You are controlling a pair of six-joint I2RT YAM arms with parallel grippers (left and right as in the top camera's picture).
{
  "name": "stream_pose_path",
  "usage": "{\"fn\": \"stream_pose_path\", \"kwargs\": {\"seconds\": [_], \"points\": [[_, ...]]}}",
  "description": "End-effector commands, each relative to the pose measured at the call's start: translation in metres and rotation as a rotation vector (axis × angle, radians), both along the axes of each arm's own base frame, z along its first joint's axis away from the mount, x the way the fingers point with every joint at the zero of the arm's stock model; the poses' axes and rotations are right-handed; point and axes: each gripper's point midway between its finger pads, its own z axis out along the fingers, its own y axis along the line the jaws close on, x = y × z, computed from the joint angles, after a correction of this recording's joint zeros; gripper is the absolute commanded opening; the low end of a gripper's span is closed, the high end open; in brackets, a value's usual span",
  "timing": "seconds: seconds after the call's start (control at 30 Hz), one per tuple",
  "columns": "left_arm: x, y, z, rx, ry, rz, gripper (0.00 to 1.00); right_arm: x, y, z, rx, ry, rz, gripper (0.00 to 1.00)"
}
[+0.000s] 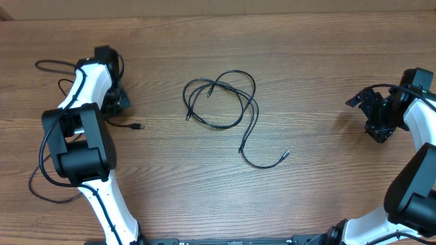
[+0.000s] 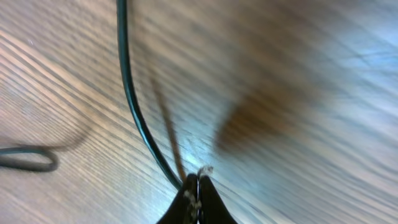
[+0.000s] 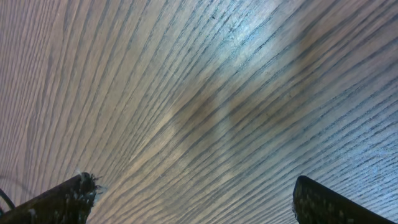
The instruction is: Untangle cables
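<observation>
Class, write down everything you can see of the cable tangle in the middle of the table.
The cable tangle is thin black cord, looped loosely over itself with several crossings. Small plug ends show inside the loops; one tail snakes out rightward, ending in a pale tip. It lies flat mid-table on the wooden table, touched by nothing else.

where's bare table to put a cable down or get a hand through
Widest bare wood: between the cable tangle and the right pincer. Also the far strip above the tangle, and the near strip below it. Crowded: around the left arm, where a loose plug end lies.
</observation>
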Motion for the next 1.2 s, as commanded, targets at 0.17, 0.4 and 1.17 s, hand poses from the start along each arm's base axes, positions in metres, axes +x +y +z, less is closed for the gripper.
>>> {"fn": "stream_pose_path", "kwargs": {"seconds": [0.17,0.4,1.17], "points": [[0.066,-0.088,0.069,-0.232,-0.199,-0.146,0.04,0.008,-0.005,0.013,-0.024,-0.037,-0.006,1.00],[0.055,-0.143,0.059,-0.316,-0.147,-0.236,0.07,0.008,-0.005,0.013,-0.024,-0.037,-0.006,1.00],[-0.017,-0.268,-0.021,-0.391,0.021,-0.477,0.06,0.008,-0.005,0.013,-0.024,-0.037,-0.006,1.00]]}}
